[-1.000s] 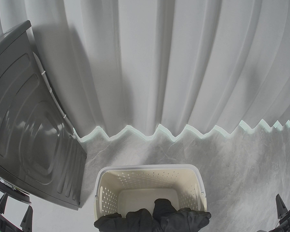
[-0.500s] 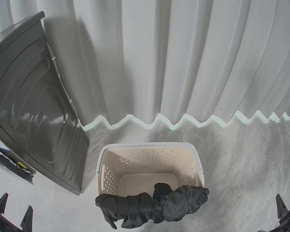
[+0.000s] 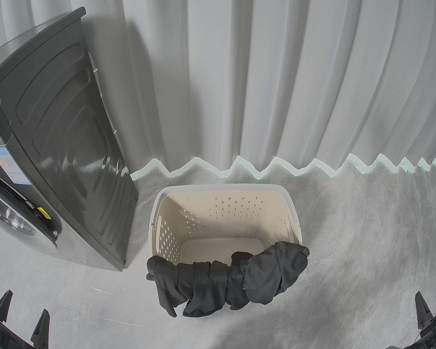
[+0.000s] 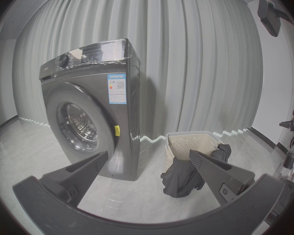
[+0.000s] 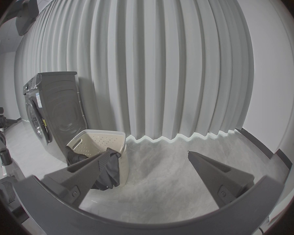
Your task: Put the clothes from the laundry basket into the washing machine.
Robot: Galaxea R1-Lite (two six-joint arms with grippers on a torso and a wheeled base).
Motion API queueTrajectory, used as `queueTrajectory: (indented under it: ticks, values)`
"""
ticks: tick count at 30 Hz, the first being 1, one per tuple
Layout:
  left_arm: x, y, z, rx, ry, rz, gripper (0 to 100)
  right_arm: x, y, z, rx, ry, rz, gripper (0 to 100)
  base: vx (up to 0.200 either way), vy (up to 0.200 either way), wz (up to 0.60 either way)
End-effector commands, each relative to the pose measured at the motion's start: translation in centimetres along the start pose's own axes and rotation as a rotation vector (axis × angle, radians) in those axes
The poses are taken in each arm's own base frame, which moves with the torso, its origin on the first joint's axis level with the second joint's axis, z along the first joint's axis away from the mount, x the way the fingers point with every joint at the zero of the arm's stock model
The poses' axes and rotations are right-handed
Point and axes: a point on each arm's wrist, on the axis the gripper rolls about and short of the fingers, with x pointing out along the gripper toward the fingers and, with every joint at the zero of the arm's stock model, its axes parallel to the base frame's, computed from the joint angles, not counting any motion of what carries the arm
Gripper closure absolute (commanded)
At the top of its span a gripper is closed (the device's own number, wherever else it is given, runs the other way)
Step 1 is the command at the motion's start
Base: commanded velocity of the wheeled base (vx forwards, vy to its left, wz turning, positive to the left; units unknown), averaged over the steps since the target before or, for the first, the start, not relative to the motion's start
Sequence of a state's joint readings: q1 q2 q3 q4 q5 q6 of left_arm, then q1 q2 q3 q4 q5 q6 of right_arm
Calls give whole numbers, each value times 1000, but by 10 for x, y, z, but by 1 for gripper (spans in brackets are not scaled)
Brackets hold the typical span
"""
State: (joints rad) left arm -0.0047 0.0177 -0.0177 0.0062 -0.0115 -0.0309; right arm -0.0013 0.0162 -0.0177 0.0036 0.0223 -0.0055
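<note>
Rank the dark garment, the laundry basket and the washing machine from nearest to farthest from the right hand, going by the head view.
1. The dark garment, draped over the basket's near rim, left of the right hand.
2. The laundry basket, just behind the garment.
3. The washing machine, far left, beyond the basket.

Dark clothes (image 3: 227,279) drape over the laundry basket (image 3: 218,210) rim — grey washing machine (image 3: 58,136) beside.
</note>
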Motion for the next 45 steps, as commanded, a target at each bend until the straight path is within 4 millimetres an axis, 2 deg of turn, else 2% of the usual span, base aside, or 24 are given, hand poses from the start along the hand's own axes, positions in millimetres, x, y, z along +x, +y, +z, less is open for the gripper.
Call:
queueTrajectory:
  ticks: [1,24,33,45]
  values:
    - [0,0,-4,0,-3,-1,0,0,0,-5,-1,1,2,0,-200,0,0]
    - [0,0,-4,2,-3,1,0,0,0,-5,-1,1,0,0,-200,0,0]
    - [0,0,-4,5,-3,-1,0,0,0,-5,-1,1,2,0,0,0,0]
    - [0,0,-4,3,-3,-1,0,0,0,-5,-1,1,0,0,0,200,0]
